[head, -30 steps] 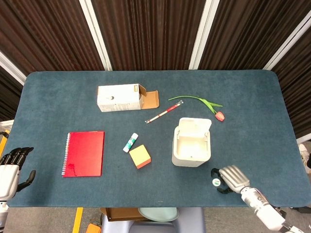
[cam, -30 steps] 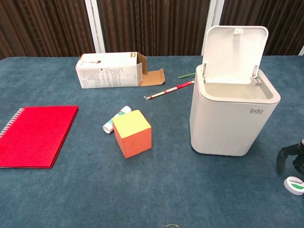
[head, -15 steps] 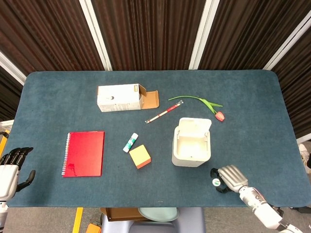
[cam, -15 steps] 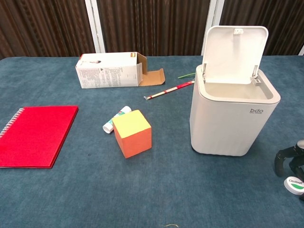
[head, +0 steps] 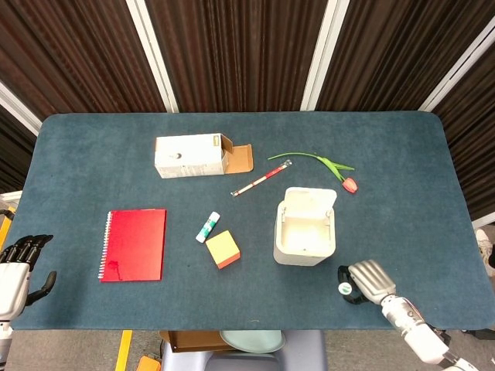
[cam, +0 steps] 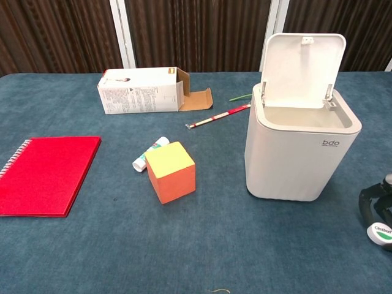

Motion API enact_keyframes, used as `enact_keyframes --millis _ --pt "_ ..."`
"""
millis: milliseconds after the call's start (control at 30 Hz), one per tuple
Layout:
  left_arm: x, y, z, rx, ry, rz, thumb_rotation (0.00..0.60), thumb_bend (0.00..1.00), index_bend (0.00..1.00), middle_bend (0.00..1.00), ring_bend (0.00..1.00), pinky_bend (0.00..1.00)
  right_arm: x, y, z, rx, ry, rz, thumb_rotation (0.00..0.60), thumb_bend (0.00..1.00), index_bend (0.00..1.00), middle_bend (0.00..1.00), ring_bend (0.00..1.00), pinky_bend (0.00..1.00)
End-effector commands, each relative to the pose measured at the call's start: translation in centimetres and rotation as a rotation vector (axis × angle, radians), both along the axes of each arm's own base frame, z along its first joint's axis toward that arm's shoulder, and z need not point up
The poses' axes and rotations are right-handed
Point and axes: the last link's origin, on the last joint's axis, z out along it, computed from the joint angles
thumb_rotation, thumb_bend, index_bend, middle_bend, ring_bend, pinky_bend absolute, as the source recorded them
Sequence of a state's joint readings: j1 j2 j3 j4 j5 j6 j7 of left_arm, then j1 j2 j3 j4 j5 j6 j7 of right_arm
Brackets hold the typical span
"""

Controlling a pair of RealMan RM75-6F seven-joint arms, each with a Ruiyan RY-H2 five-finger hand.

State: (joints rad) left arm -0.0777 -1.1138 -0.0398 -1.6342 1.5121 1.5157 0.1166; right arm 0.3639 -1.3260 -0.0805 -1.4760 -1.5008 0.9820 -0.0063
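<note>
My right hand [head: 370, 281] is at the table's front right corner, just in front of and right of the open white bin [head: 305, 228]. Its dark fingers [cam: 373, 202] curl around a small round white-and-green tub [cam: 381, 231], which also shows as the tub [head: 344, 289] in the head view. My left hand [head: 18, 270] is held above the table's left front corner with fingers apart and nothing in it. It is nearest the red notebook [head: 133, 243]. The chest view does not show it.
An orange-and-yellow cube [head: 223, 249] and a glue stick [head: 207, 226] lie mid-table. Further back are a white carton with an open flap [head: 193, 155], a red-and-white pen [head: 261, 178] and a tulip [head: 334, 168]. The bin's lid [cam: 303, 61] stands upright.
The right hand's fingers have drawn in over the small tub, which sits slightly higher in the chest view. The left hand has not moved.
</note>
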Motion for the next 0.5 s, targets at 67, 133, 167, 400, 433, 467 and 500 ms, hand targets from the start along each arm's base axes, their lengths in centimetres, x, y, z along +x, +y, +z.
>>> enact_keyframes --millis 67,133,167,400,433,467,500 --pt "0.0 0.0 -0.1 -0.003 0.003 -0.001 0.6 0.39 0.18 0.19 0.15 0.23 0.4 -0.1 0.8 -0.043 -0.024 0.013 0.6 0.34 0.67 0.84 0.95 0.95" --pt "0.0 0.0 -0.1 -0.005 0.003 -0.001 0.6 0.39 0.18 0.19 0.15 0.23 0.9 -0.2 1.6 -0.072 -0.036 0.03 0.6 0.34 0.67 0.84 0.95 0.95" --pt "0.0 0.0 -0.1 -0.006 0.004 0.0 0.6 0.39 0.18 0.19 0.15 0.23 1.4 -0.2 2.2 -0.093 -0.042 0.045 0.6 0.34 0.67 0.84 0.95 0.95" --pt "0.0 0.0 -0.1 -0.01 0.01 0.009 0.6 0.39 0.18 0.19 0.15 0.23 6.1 -0.3 6.9 -0.277 -0.053 0.155 0.6 0.34 0.67 0.84 0.95 0.95" --pt "0.0 -0.1 -0.1 -0.011 0.012 0.011 0.6 0.39 0.18 0.19 0.15 0.23 6.7 -0.3 7.5 -0.301 -0.047 0.161 0.6 0.34 0.66 0.84 0.95 0.95" --pt "0.0 -0.1 -0.1 -0.012 0.013 0.012 0.6 0.39 0.18 0.19 0.15 0.23 7.3 -0.3 8.0 -0.322 -0.042 0.165 0.6 0.34 0.66 0.84 0.95 0.95" --pt "0.0 -0.1 -0.1 -0.013 0.015 0.014 0.6 0.39 0.18 0.19 0.15 0.23 8.0 -0.3 8.7 -0.345 -0.036 0.165 0.6 0.34 0.66 0.84 0.95 0.95"
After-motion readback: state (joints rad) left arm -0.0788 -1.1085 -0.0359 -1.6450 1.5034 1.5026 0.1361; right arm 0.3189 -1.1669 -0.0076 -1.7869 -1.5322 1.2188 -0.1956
